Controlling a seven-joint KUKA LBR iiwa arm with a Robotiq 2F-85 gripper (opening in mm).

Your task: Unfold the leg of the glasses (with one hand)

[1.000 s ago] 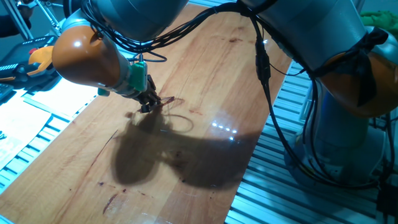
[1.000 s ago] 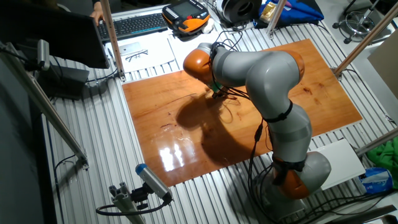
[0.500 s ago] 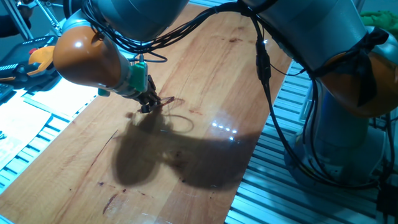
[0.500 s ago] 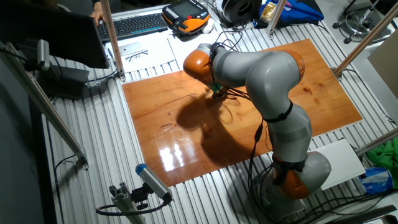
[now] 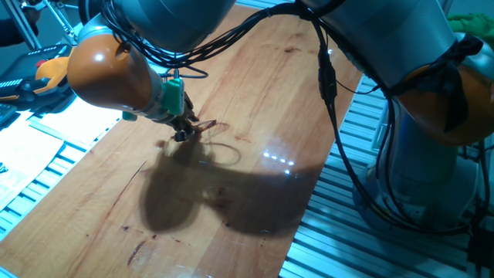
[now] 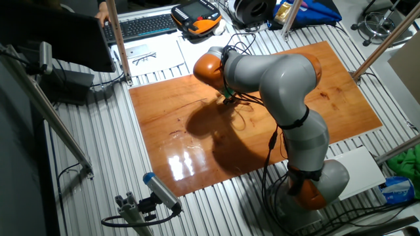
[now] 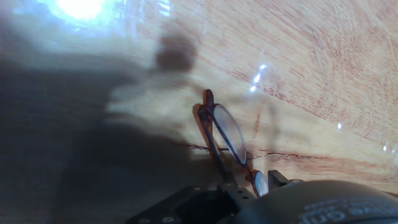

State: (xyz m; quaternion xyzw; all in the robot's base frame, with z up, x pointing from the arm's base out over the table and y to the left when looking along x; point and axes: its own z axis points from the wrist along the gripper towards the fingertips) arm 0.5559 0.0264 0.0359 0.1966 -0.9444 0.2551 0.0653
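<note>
- Glasses [image 7: 225, 134]: reddish-brown wire frame, lying on the wooden table [image 5: 255, 85] toward its middle, directly under the wrist; one oval rim stands clear in the hand view, the second rim half hidden at the bottom edge behind the gripper body.
- Gripper [image 5: 184, 130]: lowered to the tabletop at the near end of the frame. Fingertips in sight at the bottom edge of the hand view but too small in both fixed views; cannot tell whether spread, closed, or pinching a wire.
- Leg position: a thin line crosses the table by the lower rim in the hand view; leg or scratch in the wood, cannot tell. Fold state not legible.
- Step in hand, judged: engaging a leg near its hinge to swing it away from the rims.
- Handling note, judged: light wire, likely to slide or pivot as a whole unless the front is braced against the table; slow, shallow arc preferred.
- Contact note, judged: push on the leg itself, not the rim; keep downward pressure low to avoid bending the wire or skidding on the glossy wood.
- Risk, judged: frame lifting with the fingers, leg springing back.
- Arm shadow [image 5: 208, 189]: dark patch over the wood near the work point, hiding fine detail.
</note>
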